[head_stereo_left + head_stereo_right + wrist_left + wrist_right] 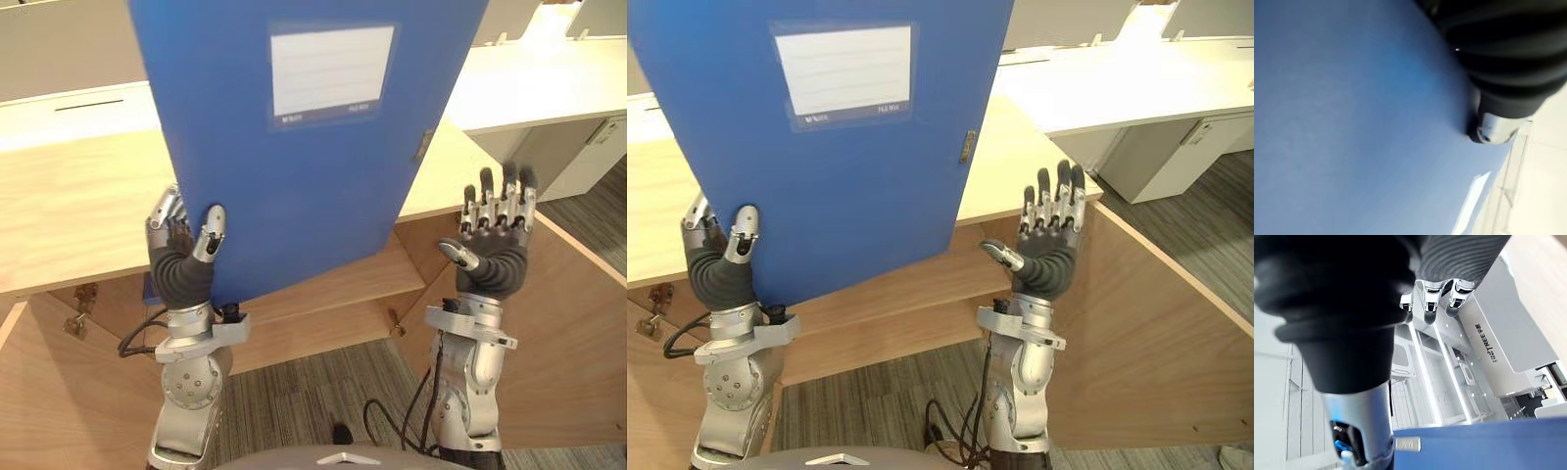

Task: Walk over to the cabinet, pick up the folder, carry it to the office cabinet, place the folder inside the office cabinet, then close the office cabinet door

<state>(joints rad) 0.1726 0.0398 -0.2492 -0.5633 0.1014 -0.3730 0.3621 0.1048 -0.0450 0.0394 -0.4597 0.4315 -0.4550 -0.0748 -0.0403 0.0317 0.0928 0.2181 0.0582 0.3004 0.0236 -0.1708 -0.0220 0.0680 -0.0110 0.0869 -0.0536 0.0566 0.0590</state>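
The blue folder (294,166) stood tall, its long side pointing up and leaning a little. The left hand (181,250) held it by the bottom corner, with the thumb (211,233) pressed on the front and the fingers curled behind. The open wooden cabinet (78,206) was under and behind the folder, and its shelf (353,279) was just below. The right hand (495,245) was up beside the folder, not touching it, with fingers straight and nothing in it.

One blue folder (294,176), carrying one white label (332,70) and one small metal clasp (424,144) on its edge. Two hands: the left hand (174,259) and the right hand (500,257). One wooden cabinet (69,215), with two open doors (578,323) and one shelf (333,284) inside.
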